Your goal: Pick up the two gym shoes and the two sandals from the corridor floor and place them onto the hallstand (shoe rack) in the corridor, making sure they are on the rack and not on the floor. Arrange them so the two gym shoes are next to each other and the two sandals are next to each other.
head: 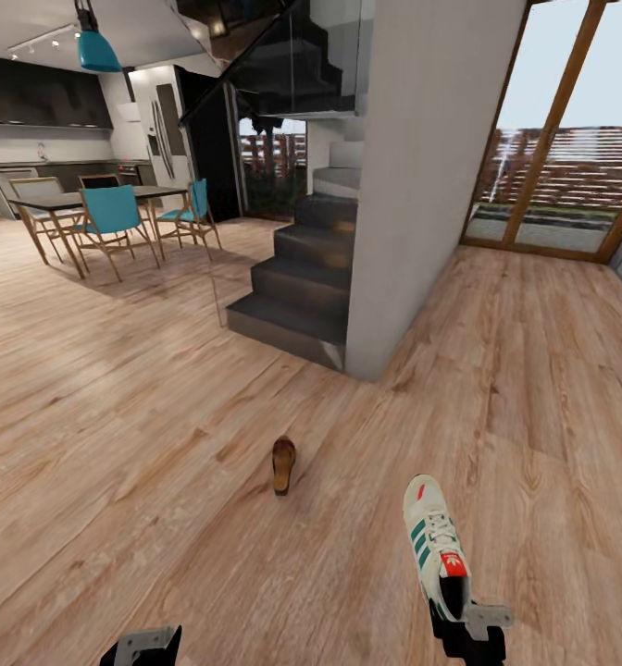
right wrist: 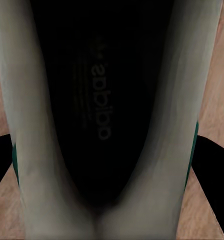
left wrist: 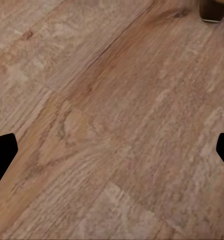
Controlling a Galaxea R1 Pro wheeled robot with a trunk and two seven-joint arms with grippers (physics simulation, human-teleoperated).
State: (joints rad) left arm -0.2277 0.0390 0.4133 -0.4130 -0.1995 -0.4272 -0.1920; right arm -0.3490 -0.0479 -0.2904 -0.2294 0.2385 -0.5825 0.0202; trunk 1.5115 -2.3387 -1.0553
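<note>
One cream-white gym shoe (head: 434,544) with green stripes and a red tongue patch points its toe away from me, low on the right. My right gripper (head: 469,633) is shut on its heel end. The right wrist view looks into the gym shoe (right wrist: 104,100) and its dark insole, with the black fingers (right wrist: 2,162) pressed against both sides. A brown sandal (head: 283,464) lies on the corridor floor (head: 144,444) ahead, left of the shoe. My left gripper (head: 144,647) hangs open over bare planks, its fingertips (left wrist: 2,155) far apart. The hallstand is out of view.
A dark staircase (head: 297,287) and a white wall pillar (head: 422,185) stand ahead. A dining table with teal chairs (head: 112,217) is at the far left. Glass doors (head: 561,139) are at the far right. A small brown thing (left wrist: 212,10) sits at the left wrist view's edge.
</note>
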